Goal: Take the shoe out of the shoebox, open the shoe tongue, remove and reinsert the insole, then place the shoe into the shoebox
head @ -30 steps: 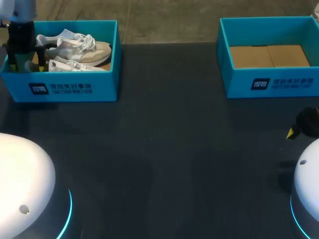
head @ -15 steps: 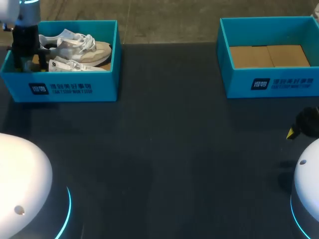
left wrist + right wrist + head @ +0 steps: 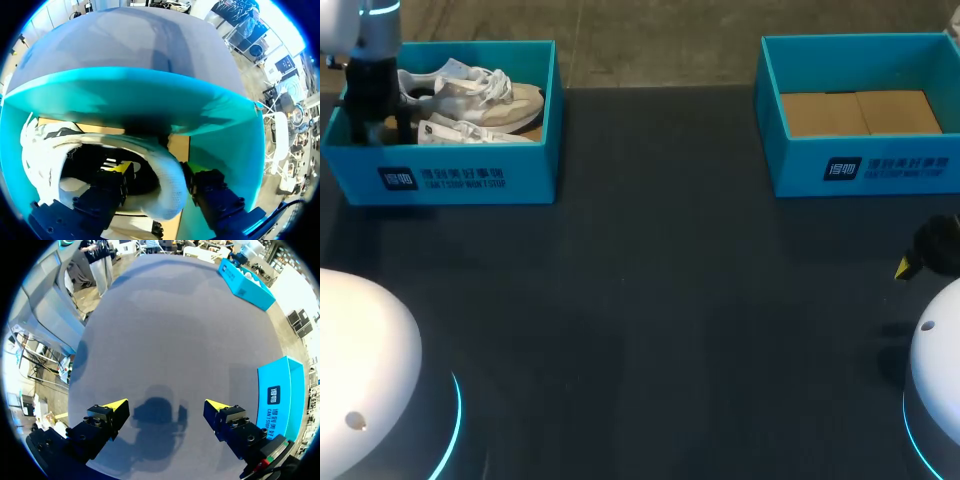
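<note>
A white and beige shoe (image 3: 470, 100) lies in the teal shoebox (image 3: 470, 172) at the table's far left, with a second shoe beside it. My left gripper (image 3: 378, 128) reaches down into that box at the shoe's heel end. In the left wrist view the gripper (image 3: 157, 170) straddles the white heel wall (image 3: 167, 182): one finger is inside the shoe's opening, the other outside against the heel. The inner finger still stands off the wall, so the gripper is open. My right gripper (image 3: 167, 407) hangs open and empty over bare table at the near right (image 3: 910, 262).
A second teal shoebox (image 3: 860, 165) stands at the far right, showing only its cardboard floor. In the right wrist view this box (image 3: 280, 400) is close beside my right gripper. The dark table (image 3: 650, 300) stretches between the two boxes.
My left gripper has lowered slightly over the shoe's heel, and its fingers have drawn closer together around the heel wall. The right arm has not moved.
</note>
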Available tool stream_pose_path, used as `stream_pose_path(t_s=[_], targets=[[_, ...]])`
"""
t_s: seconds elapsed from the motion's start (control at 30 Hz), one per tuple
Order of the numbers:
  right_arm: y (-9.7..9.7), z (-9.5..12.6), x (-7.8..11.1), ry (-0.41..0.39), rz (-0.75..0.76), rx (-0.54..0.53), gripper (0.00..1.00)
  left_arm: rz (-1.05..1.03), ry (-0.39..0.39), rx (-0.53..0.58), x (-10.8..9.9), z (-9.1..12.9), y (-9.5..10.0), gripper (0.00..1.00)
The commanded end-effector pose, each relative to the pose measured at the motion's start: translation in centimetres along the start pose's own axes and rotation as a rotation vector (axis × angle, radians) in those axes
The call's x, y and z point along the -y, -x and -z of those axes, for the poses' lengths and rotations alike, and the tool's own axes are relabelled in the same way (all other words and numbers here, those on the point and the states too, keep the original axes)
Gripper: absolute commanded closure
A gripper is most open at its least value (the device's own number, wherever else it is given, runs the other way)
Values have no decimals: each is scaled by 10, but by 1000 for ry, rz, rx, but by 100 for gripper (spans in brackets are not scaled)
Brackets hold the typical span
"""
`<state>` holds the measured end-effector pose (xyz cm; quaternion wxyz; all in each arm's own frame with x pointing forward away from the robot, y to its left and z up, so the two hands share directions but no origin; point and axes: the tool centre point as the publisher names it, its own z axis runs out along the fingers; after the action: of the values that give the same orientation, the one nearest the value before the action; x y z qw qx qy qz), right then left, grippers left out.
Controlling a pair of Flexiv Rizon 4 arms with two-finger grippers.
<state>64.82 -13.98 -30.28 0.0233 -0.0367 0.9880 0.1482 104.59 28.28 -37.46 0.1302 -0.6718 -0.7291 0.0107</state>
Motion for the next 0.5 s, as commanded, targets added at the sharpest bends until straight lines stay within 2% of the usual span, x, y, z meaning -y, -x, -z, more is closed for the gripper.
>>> stream_pose_path(t_s=[0.03,0.13,0.23,0.4,0.47,0.5], targets=[[-1,-1,-1,-5,-1,2,0,0,5,-7,2,-5,5,53],[-1,-1,-1,-5,-1,2,0,1,8,-16,2,-5,5,60],[-1,-1,-1,-5,-1,2,0,3,11,-23,2,-5,4,76],[-1,-1,-1,-5,-1,2,0,3,10,-30,2,-7,4,86],[-1,-1,-1,-5,-1,2,0,1,9,-34,3,-8,4,100],[-1,-1,-1,-5,-1,2,0,1,9,-35,3,-8,5,100]])
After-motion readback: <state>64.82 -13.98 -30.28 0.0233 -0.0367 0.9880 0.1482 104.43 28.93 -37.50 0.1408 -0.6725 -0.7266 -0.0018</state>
